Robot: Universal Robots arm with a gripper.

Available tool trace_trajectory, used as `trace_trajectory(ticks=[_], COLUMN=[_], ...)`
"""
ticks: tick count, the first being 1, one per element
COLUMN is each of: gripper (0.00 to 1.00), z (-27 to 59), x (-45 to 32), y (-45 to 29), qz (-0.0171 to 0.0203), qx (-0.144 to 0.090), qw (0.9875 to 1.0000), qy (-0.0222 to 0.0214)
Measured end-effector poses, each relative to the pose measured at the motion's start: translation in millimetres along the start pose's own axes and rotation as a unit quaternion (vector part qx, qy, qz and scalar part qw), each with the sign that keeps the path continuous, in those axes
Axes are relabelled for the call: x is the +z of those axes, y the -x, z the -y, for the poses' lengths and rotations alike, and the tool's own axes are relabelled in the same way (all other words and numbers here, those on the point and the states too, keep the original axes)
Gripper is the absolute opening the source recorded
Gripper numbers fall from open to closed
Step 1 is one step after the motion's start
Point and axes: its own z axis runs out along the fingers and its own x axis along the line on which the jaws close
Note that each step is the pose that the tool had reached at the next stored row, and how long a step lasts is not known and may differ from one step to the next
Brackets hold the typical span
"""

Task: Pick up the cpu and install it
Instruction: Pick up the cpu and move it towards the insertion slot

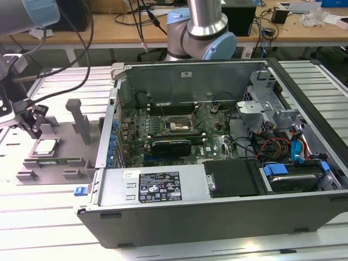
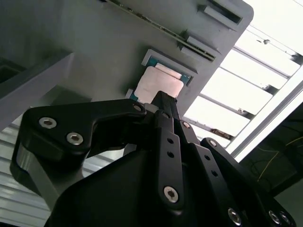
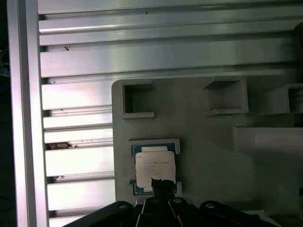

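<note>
I see the cpu [image 3: 155,168], a small flat square with a shiny silver top and a thin green rim. It lies flat in its square pocket on the smooth grey plastic tray [image 3: 203,142], which sits on the ribbed metal table [image 3: 142,56], off to the exterior view's left of the open computer case [image 1: 217,190]. My black gripper [image 2: 163,100] hangs just over the chip in both wrist views, its two thin fingers pressed together into one narrow tip with nothing between them.

One cpu [image 3: 155,165], one gripper [image 3: 163,185], one computer case [image 1: 217,225], one fixture [image 1: 68,138]
</note>
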Motion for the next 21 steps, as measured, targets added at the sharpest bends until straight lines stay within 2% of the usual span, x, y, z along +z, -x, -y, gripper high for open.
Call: trace_trajectory(ticks=[12,15,21], gripper=[0.11,0.11,0.11], z=[-2.8,-2.6,-2.6], x=[25.0,34.4,35.0], y=[-2.5,-3.3,-3.4], qz=[0.0,0.0,0.0], qx=[0.0,0.0,0.0], qw=[1.0,1.0,1.0], qy=[0.0002,0.0002,0.0002])
